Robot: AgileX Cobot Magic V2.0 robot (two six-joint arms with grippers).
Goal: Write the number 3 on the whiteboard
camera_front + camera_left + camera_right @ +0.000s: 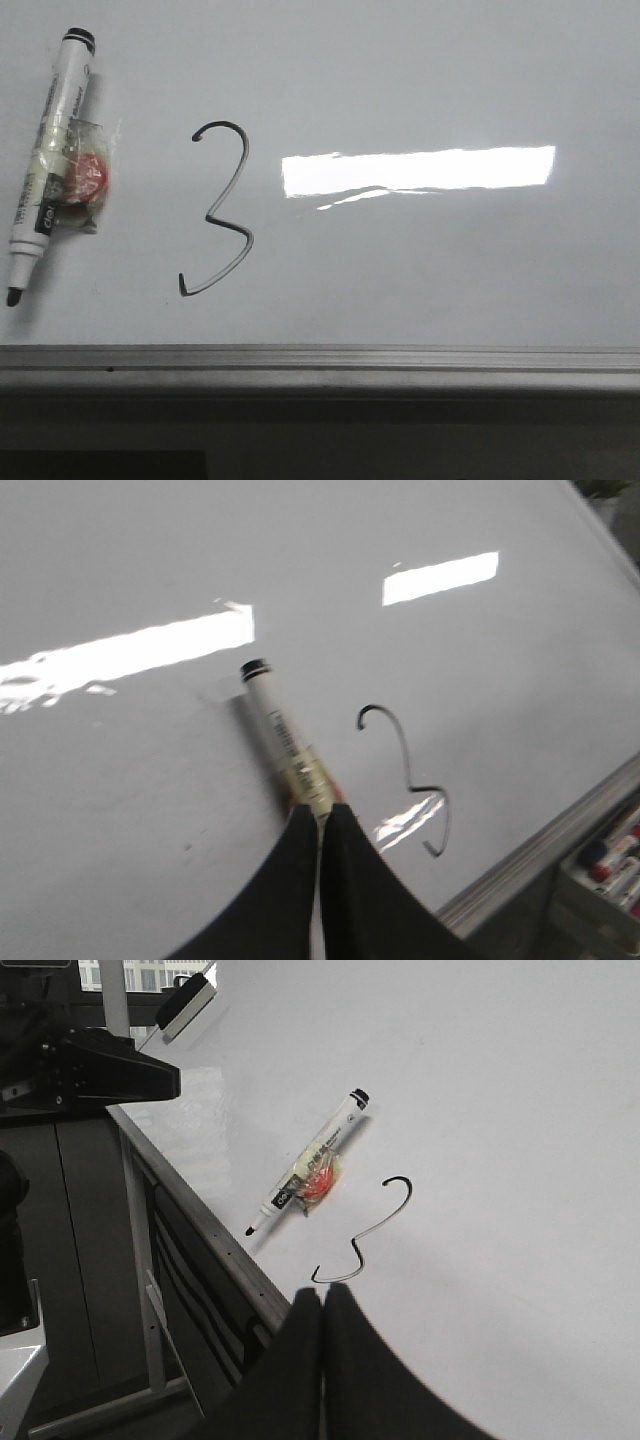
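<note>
- One marker (48, 163) lies at the far left of the whiteboard (420, 70) in the front view, uncapped, tip toward the ledge, with one red lump in clear wrap (85, 178) taped to its barrel; its label print is too small to read.
- One number 3 (218, 210) stands right of the marker and apart from it, left of one bright rectangular glare (420, 170).
- One grey ledge (320, 358) runs along the board's lower edge.
- Neither gripper appears in the front view.
- The left gripper (320, 830) has its fingers pressed together, hiding the marker's lower barrel.
- The right gripper (322, 1310) is likewise pressed together, holding nothing.
</note>
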